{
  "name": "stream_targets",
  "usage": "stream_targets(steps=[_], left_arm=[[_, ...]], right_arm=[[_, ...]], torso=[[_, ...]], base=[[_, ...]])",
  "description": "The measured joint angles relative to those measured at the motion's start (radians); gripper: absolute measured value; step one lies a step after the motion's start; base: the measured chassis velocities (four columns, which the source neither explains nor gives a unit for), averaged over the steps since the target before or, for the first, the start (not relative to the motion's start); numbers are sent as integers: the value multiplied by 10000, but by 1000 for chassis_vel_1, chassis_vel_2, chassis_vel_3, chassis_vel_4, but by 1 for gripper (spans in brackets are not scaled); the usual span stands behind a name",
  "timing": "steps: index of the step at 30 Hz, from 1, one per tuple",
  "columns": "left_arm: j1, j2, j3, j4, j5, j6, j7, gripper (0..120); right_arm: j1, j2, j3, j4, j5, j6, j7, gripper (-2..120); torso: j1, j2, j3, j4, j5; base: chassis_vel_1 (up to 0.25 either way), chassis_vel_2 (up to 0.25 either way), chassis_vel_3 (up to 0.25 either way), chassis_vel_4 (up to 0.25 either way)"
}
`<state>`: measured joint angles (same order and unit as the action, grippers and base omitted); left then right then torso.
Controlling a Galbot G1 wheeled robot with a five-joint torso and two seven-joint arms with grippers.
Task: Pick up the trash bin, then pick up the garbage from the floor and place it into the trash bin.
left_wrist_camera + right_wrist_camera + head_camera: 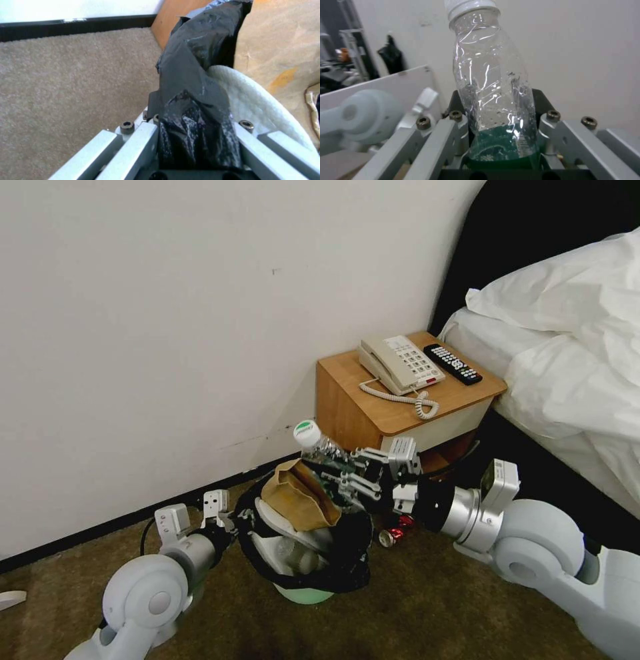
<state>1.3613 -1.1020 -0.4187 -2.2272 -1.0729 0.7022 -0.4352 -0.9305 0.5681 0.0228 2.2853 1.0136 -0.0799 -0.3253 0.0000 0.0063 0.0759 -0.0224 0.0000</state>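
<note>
So the right gripper (347,473) has its jaws clamped on the plastic bottle (319,445) over the trash bin (303,580), whose rim the left gripper (230,520) pinches. I'd tip the bottle past that brown paper bag (297,497) before letting go.

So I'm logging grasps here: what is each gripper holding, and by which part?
The right gripper holds the plastic bottle by its green-labelled lower body. The left gripper clamps the trash bin at its bag-lined rim.

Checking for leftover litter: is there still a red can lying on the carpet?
Yes, a red can lies on the carpet beside the trash bin, below the right gripper.
</note>
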Motion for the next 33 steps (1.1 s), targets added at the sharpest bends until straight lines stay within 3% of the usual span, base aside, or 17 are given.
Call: stream_targets(steps=[6,20,33], left_arm=[[97,-213,78,-144,-17,148,-58,4],[292,-349,-38,-440,-137,249,-98,4],[247,-341,-340,-581,-802,143,-285,4]], right_arm=[[-296,290,-282,-240,-205,199,-872,25],[-251,819,-1006,-757,-774,217,-1100,25],[-289,1092,-1361,-1369,-1192,303,-1313,25]], torso=[[-1,0,0,0,1],[0,0,0,0,-1],[0,0,0,0,-1]], base=[[0,0,0,0],[0,0,0,0],[0,0,0,0]])
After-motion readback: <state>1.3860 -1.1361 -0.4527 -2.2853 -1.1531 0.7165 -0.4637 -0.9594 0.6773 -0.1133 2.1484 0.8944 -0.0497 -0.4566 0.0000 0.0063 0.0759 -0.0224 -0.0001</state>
